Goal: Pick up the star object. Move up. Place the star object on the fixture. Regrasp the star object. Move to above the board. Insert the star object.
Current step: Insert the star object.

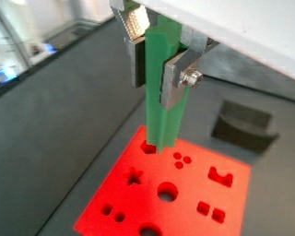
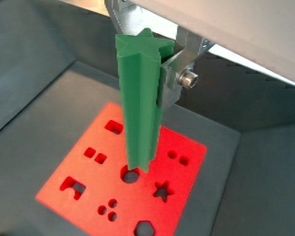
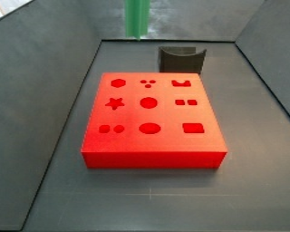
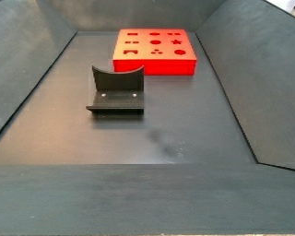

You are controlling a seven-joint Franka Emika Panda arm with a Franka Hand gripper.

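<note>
The star object point(image 1: 162, 92) is a long green bar with a star-shaped cross-section. My gripper point(image 1: 159, 78) is shut on its upper part and holds it upright above the red board point(image 1: 194, 184). Its lower end hangs over the board's edge region in one wrist view and over the board's middle in the other, apart from the star-shaped hole point(image 2: 164, 192). It also shows in a wrist view point(image 2: 140, 101), with one silver finger point(image 2: 175, 78) beside it. In a side view only the bar's lower part point(image 3: 138, 18) shows, above and behind the board point(image 3: 154, 159); the gripper is out of frame there.
The dark L-shaped fixture point(image 3: 181, 59) stands empty behind the board, also in a side view point(image 4: 115, 90) and a wrist view point(image 1: 246, 124). The board point(image 4: 162, 64) has several differently shaped holes, the star hole point(image 3: 113, 103) among them. Grey bin walls surround the floor.
</note>
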